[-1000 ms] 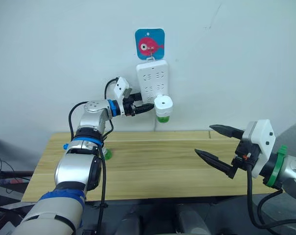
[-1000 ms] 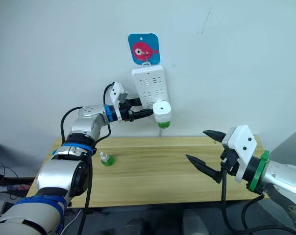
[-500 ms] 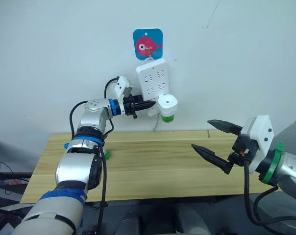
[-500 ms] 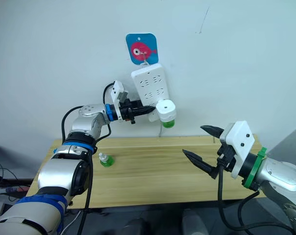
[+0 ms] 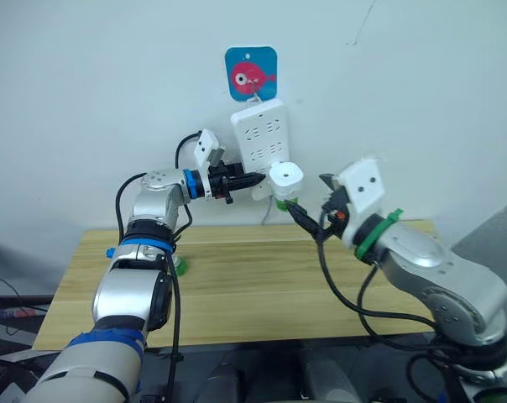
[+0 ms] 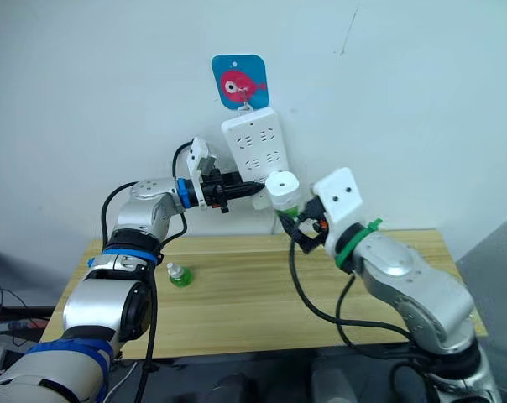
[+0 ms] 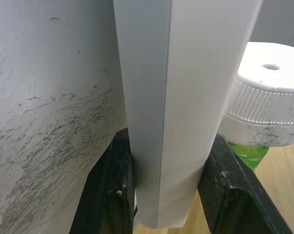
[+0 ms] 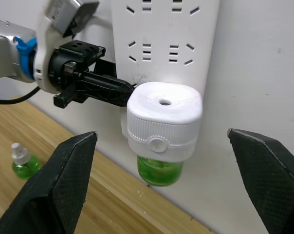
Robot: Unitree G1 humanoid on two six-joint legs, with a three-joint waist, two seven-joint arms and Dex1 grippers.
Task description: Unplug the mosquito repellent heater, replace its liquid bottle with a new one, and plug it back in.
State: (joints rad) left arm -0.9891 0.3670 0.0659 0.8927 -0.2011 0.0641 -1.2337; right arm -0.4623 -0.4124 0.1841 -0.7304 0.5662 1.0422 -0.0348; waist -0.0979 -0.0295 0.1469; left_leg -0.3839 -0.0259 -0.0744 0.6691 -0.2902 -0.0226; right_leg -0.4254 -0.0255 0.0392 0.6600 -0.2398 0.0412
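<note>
White wall, power strip (image 5: 258,138) clamped by left jaws, heater (image 8: 162,122) plugged in, right jaws spread wide.

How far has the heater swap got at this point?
Nothing finished: the heater is still plugged into the power strip. In hand: the left hand clamps the strip's edge, and the open right hand flanks the heater. Left: unplugging, fitting the spare bottle, replugging.

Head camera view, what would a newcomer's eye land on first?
Probably the white mosquito repellent heater, plugged into the bottom of the wall-hung power strip, green bottle beneath. The left end effector clamps the strip's lower edge; the right end effector hangs open before the heater.
</note>
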